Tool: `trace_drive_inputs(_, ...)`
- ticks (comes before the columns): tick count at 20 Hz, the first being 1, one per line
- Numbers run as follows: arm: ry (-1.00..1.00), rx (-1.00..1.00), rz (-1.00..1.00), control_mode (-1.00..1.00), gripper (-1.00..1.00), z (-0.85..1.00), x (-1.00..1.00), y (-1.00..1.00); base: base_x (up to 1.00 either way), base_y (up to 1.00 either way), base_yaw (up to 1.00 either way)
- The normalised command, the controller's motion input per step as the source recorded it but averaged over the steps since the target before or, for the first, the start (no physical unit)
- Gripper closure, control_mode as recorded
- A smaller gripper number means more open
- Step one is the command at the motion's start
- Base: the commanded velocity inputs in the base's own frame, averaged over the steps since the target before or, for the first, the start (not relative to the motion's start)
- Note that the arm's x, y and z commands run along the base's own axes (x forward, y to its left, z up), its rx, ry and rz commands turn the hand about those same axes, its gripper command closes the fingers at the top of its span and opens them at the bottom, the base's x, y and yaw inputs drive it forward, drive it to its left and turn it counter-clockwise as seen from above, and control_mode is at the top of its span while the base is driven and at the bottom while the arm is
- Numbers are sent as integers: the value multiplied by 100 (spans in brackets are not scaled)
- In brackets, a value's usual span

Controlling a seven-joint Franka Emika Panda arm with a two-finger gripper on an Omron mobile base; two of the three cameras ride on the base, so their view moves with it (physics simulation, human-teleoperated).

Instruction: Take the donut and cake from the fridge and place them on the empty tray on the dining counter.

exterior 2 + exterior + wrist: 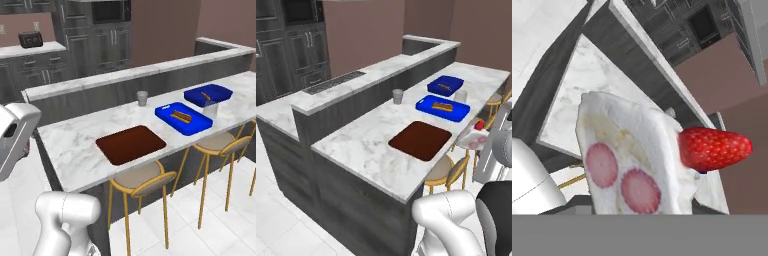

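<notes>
Gripper (476,137) was clamped on the cake (629,160), strawberry sticking out sideways, hanging off the counter (366,142) edge, near the bare brown tray (420,139).

White cake (629,160), strawberry-topped, empty tray (420,140)

Both base views high behind the arm, angled down, sharing the dining counter (356,145) (opposite sides), hand view close against the cake (627,160)
</notes>
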Motion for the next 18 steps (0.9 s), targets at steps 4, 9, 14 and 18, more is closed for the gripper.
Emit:
trace_drive_inputs(4,0,0,0,100,100,0,0,0,81,-87,37)
trace_drive_inputs(9,0,0,0,100,100,0,0,0,-25,-100,38)
trace_drive_inputs(14,0,0,0,100,100,0,0,0,-74,-100,52)
trace_drive_inputs(18,0,0,0,100,100,0,0,0,15,-100,46)
